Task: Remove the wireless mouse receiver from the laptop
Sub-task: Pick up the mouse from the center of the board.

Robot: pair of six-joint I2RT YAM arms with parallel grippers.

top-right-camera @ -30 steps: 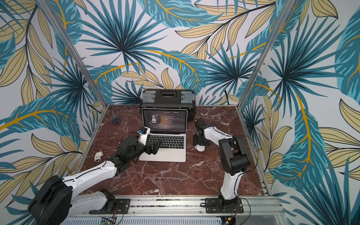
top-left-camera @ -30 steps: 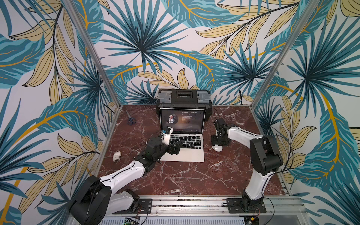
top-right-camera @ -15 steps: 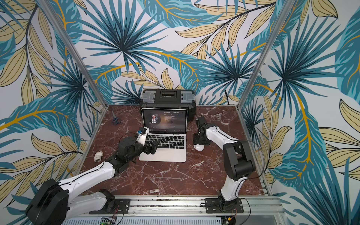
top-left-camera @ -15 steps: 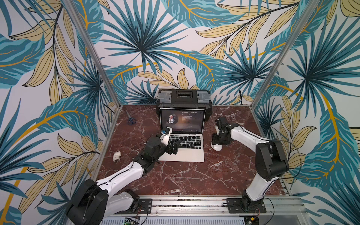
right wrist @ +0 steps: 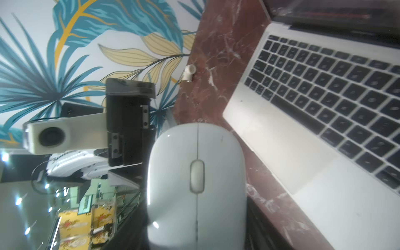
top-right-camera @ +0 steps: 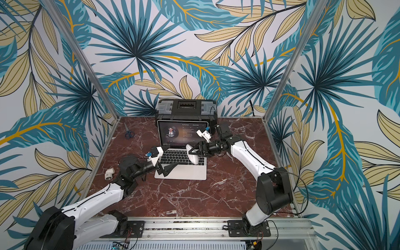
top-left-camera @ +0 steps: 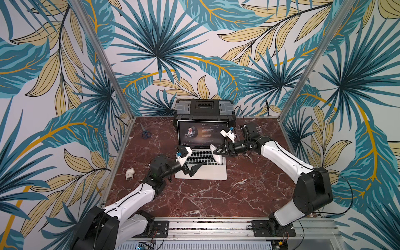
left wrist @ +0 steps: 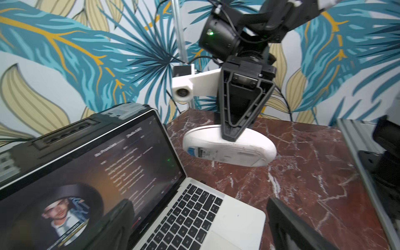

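**Mouse in the Air, Toolbox Shut**

The laptop sits open in the middle of the red stone tabletop. Its dark screen shows a music player with a round picture of a face.

The right pincer is clamped on the wireless mouse, one finger on each long side. The mouse is up off the tabletop, by the right side of the laptop. In the left wrist view its white belly shows, with a blue-striped label at one end. In the right wrist view its smooth top and scroll wheel face the camera.

The left pincer is spread wide and holds nothing. It hangs high over the front left part of the laptop.

In the left wrist view a small dark nub sticks out of the laptop's right side near the hinge (it is too small to tell what it is).

Behind the laptop stands a black toolbox. Its lid is shut, so nothing inside it can be seen. The laptop's screen stands just in front of it.

Blue-handled scissors lie at the back left of the tabletop. A white pipe elbow lies near the left edge, well apart from the laptop.
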